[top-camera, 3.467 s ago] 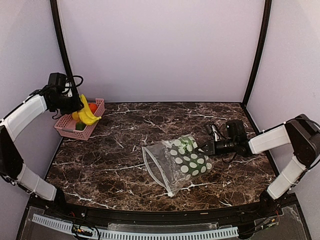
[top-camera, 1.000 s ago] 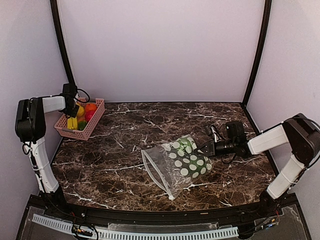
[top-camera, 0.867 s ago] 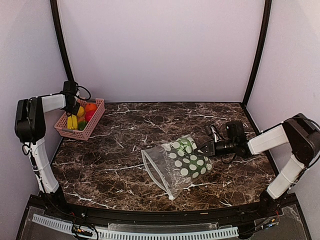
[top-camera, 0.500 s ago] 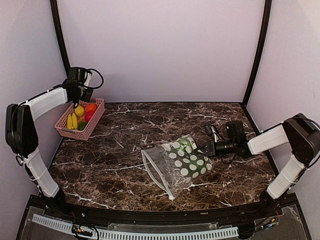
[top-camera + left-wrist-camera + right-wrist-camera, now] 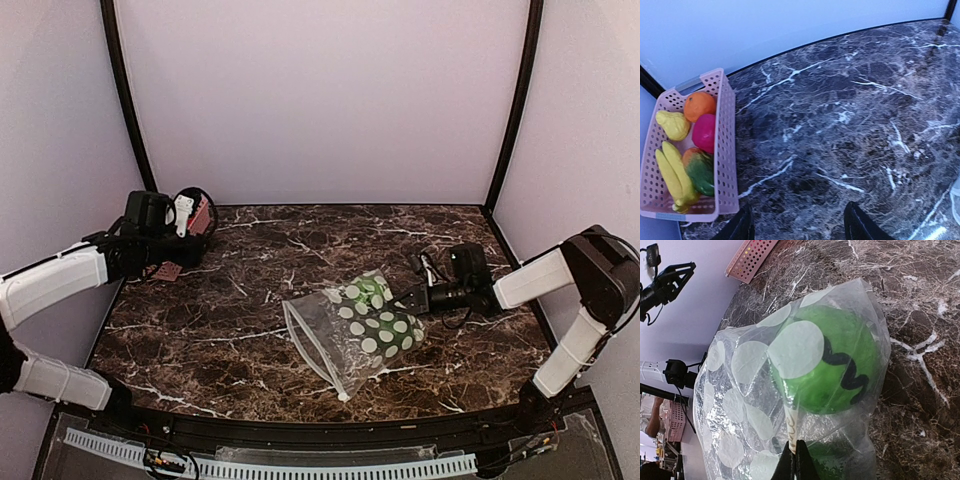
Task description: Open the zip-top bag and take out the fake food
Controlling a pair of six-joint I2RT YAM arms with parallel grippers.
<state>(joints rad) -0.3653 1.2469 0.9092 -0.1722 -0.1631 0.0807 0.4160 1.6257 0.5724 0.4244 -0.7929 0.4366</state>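
Note:
The zip-top bag [image 5: 358, 328] lies mid-table, clear with pale dots, its mouth facing left. My right gripper [image 5: 408, 297] is shut on the bag's right edge, and the right wrist view shows the jaws [image 5: 799, 460] pinching a plastic seam. Inside the bag [image 5: 740, 405] is a green fake food piece with a black zigzag [image 5: 835, 365]. My left gripper [image 5: 190, 215] hangs at the far left beside the basket, open and empty [image 5: 799, 227]. Other fake food lies in the basket: an orange ball [image 5: 699, 106], a magenta ball [image 5: 704, 132], a yellow pear [image 5: 672, 125] and a banana [image 5: 672, 175].
The pink slotted basket [image 5: 726, 130] stands at the table's back left corner against the wall. In the top view the left wrist hides most of the basket [image 5: 165, 270]. Dark marble table [image 5: 250, 290] lies between the basket and the bag.
The left gripper held the banana over the basket earlier. The banana now lies in the basket and the left arm has swung down and right in front of it. The right gripper and bag stayed put.

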